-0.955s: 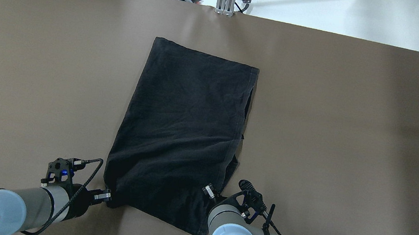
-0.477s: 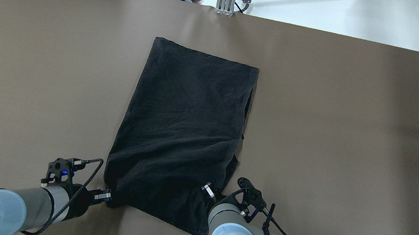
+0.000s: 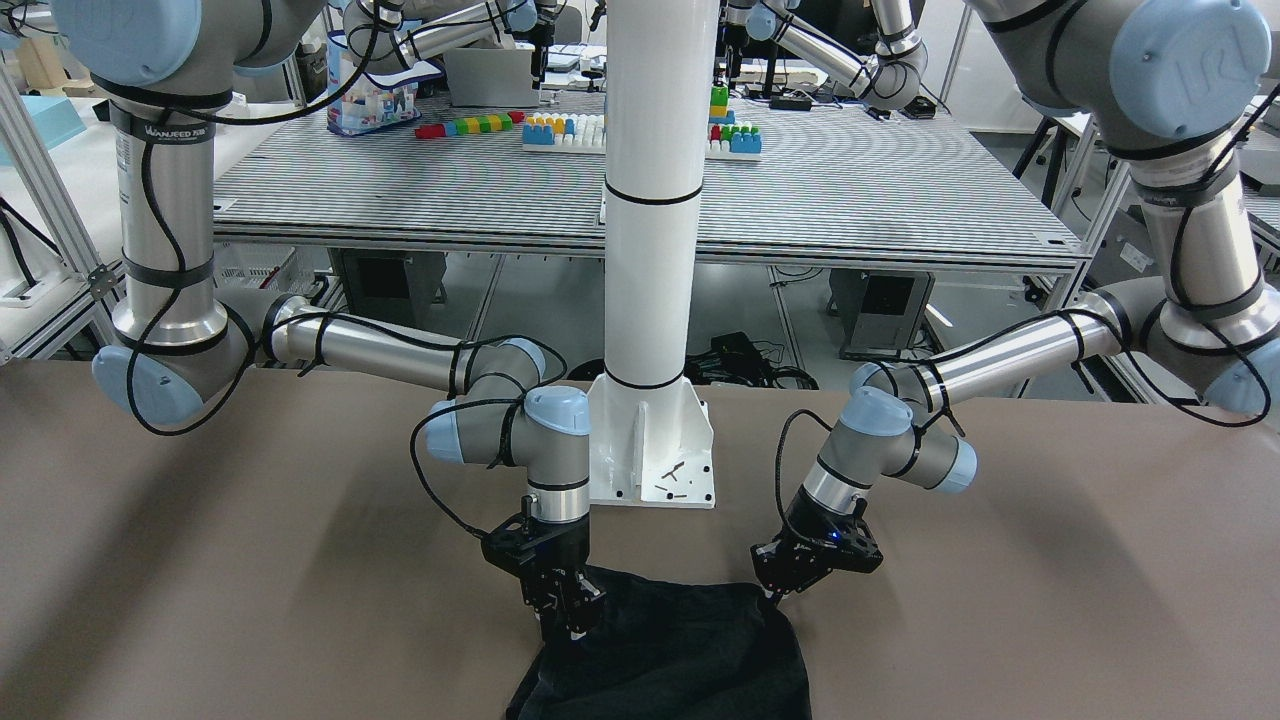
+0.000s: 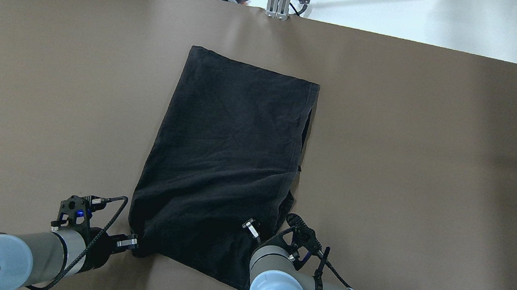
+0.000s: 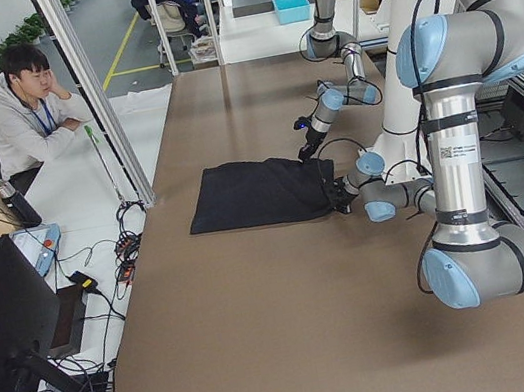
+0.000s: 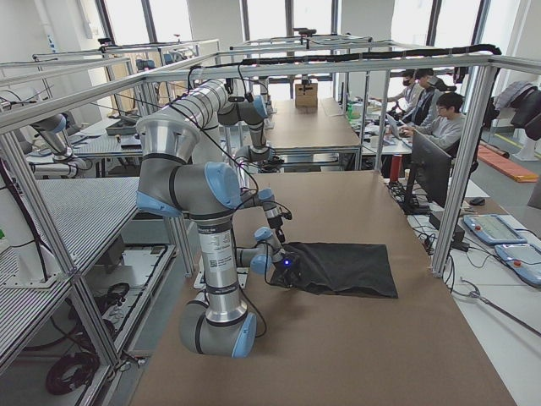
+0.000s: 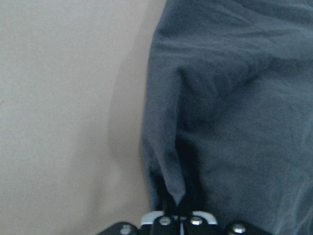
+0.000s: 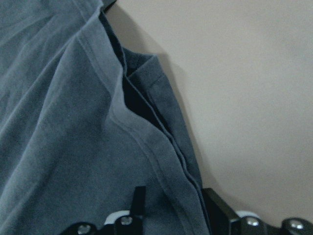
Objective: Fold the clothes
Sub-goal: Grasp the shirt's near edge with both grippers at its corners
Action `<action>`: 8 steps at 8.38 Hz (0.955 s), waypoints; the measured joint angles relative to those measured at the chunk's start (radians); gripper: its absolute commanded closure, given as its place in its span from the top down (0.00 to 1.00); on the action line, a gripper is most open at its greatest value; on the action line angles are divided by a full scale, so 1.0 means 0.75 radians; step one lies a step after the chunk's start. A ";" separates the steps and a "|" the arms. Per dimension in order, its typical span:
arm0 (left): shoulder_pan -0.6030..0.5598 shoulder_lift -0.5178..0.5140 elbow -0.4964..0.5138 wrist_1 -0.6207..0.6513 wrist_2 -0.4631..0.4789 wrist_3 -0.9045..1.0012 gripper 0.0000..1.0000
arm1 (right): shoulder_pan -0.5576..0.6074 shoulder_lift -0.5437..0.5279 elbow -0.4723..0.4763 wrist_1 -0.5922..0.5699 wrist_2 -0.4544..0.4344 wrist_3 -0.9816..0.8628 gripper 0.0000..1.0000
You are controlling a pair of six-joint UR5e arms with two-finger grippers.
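We are watching the left gripper [image 7: 178, 210] pinching a peak of the plain black rectangular piece of soft cloth [image 4: 227, 161], which is lying flat at centre frame on the brown worktop [image 4: 437, 194]. The right gripper [image 8: 177, 208], narrowly parted, is straddling the layered hem, lower centre. We are judging the cloth light and limp, best taken at both near corners.

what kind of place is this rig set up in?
Probably a robotics lab or data-collection floor: other robot arms in the background, seated people at monitors, toy blocks on the next bench.
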 measured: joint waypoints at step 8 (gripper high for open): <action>0.001 -0.002 0.000 0.002 -0.001 0.002 0.00 | 0.015 0.004 -0.025 0.001 0.001 -0.008 0.00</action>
